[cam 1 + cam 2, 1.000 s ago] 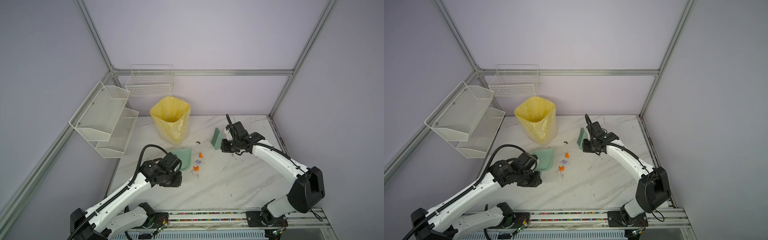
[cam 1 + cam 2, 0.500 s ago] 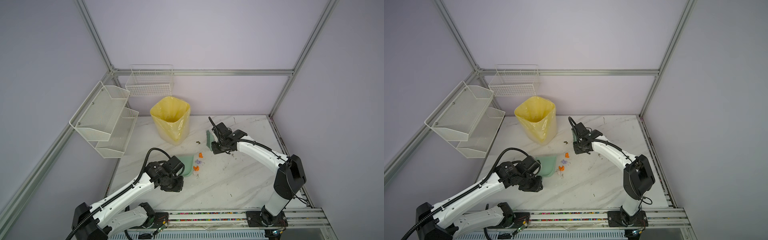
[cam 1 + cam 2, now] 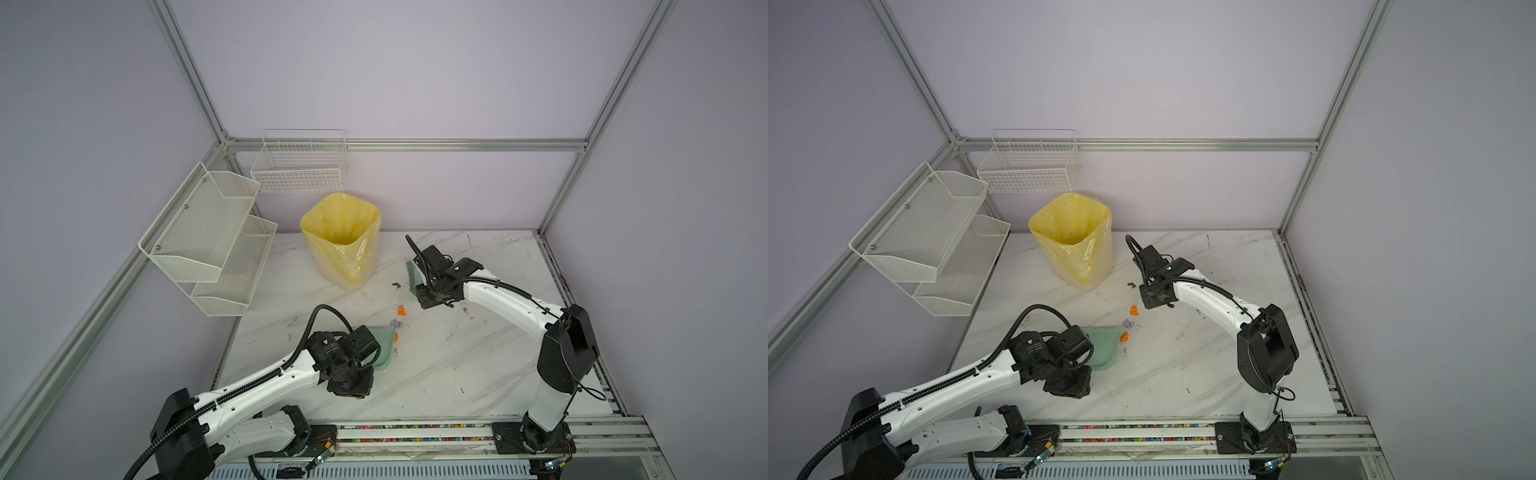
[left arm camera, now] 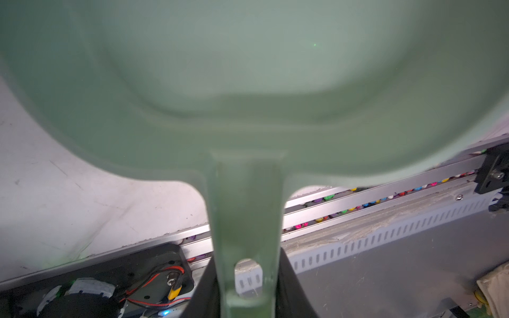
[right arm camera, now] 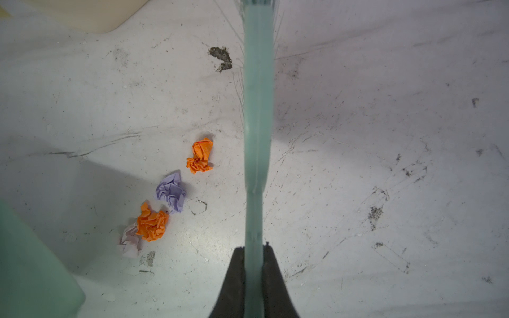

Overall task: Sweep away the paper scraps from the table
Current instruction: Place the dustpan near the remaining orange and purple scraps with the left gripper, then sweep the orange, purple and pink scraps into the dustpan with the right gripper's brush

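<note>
Right gripper (image 5: 254, 257): closed hard on the handle of the brush (image 5: 257, 110), with nothing else between its fingers.
Left gripper (image 4: 248, 278): closed on the handle of the dustpan (image 4: 248, 68); whether the pan's lip touched the table (image 5: 385, 137) could not be told.
Paper scraps (image 5: 171, 192): four wads, two orange and two lilac, lay in a loose line on the table between brush and dustpan. In a top view they sat at about 7 o'clock from the brush head (image 3: 412, 276).
Step in hand: judged to be sweeping that line into the pan.
Doing it well: the bristles probably needed to land beyond the outermost orange wad, at its 1 o'clock. They could then drag toward 7 o'clock in one low, slow stroke. The pan's lip wanted to sit flat on the table, or the light wads would slip under it, and a quick flick risked scattering them.
Right wrist view only: it showed all four wads, the palest touching an orange one beside the pan's edge. It also showed a dark speck (image 5: 221, 57) near the bristles — not paper.
Left wrist view only: it showed the grip on the pan's handle, but no scraps.
Top views only: they showed the yellow-lined bin (image 3: 340, 241) at about 10 o'clock from the brush, and how both arms stood — the palest wad could not be made out there.
</note>
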{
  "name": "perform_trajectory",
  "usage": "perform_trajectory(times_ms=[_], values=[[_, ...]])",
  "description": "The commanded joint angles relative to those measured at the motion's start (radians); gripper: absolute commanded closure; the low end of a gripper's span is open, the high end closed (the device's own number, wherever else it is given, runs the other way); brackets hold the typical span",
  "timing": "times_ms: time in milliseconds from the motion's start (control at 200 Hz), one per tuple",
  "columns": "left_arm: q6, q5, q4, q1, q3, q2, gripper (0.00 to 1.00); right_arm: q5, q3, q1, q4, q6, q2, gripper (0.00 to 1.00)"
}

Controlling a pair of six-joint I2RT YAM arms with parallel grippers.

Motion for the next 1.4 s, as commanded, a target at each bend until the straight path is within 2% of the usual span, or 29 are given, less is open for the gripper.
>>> perform_trajectory(times_ms=[0,505,635,1080,1395], values=[[-0.012,0.005,0.020,-0.023,-0.003,0.023,1.00,0.010,0.017,0.004,-0.027,-0.010,0.011,1.00],[-0.035,0.012,0.020,-0.157,0.048,0.186,1.00,0.046,0.036,0.006,-0.052,-0.029,0.033,1.00],[-0.023,-0.001,-0.027,-0.179,0.081,0.241,1.00,0.069,0.061,0.007,-0.077,-0.038,0.045,1.00],[-0.027,-0.048,-0.035,-0.179,0.096,0.255,1.00,0.022,0.055,0.020,-0.038,-0.082,0.068,1.00],[0.014,-0.089,-0.056,-0.155,0.140,0.341,1.00,-0.094,0.032,0.046,-0.034,-0.109,0.079,1.00]])
